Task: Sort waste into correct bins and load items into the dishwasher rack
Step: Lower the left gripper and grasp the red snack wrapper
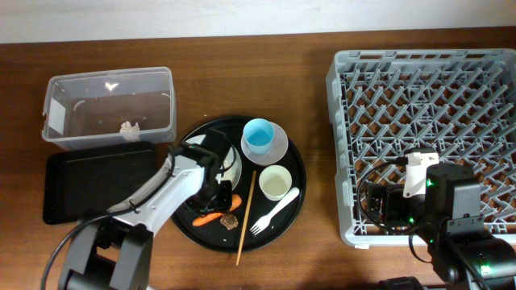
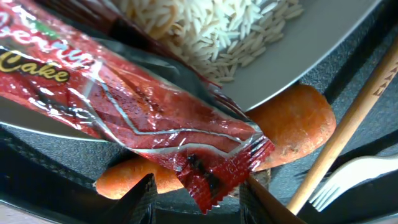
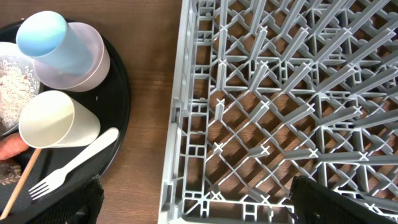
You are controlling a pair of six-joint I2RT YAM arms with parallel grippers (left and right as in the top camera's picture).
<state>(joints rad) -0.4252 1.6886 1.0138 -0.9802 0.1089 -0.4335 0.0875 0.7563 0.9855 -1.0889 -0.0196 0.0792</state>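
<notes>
Red wrapper [image 2: 155, 118] is lying across the plate [image 2: 311, 50] beside the rice [image 2: 217, 31], its crimped end draping over the carrot [image 2: 292, 121] on the round tray [image 1: 298, 173]. I am seeing my left gripper [image 2: 196, 200] partly open and closing, one finger on either side of that end. My right gripper [image 3: 196, 202] is hanging wide open over the rack [image 3: 280, 93] edge, holding nothing.
</notes>
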